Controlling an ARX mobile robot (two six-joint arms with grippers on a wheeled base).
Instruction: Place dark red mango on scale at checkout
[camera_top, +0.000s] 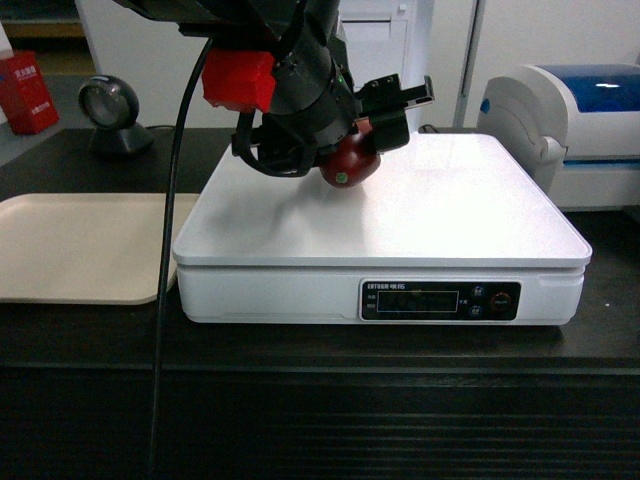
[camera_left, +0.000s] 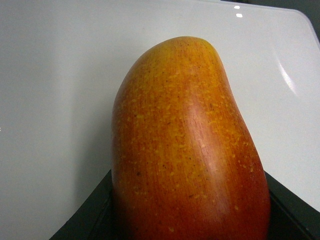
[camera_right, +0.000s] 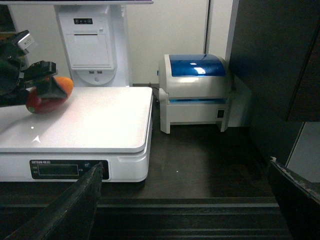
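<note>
The dark red mango (camera_top: 352, 166) is in my left gripper (camera_top: 365, 138), which is opening at the back left of the scale's white platter (camera_top: 430, 215). From the left wrist the mango (camera_left: 185, 150) fills the view, orange-red, with the black fingers (camera_left: 87, 220) at its sides and the platter (camera_left: 50, 75) behind. Whether the fruit touches the platter I cannot tell. The right wrist view shows the mango (camera_right: 47, 98) and the scale (camera_right: 100, 120) on the dark checkout counter (camera_right: 200, 165). My right gripper (camera_right: 185, 200) hangs open over the counter's front edge, holding nothing.
A beige tray (camera_top: 80, 245) lies left of the scale. A white-and-blue printer (camera_top: 590, 120) stands to its right. A round scanner (camera_top: 110, 108) and a red box (camera_top: 25, 90) sit at the back left. A black cable (camera_top: 165, 300) hangs down beside the scale.
</note>
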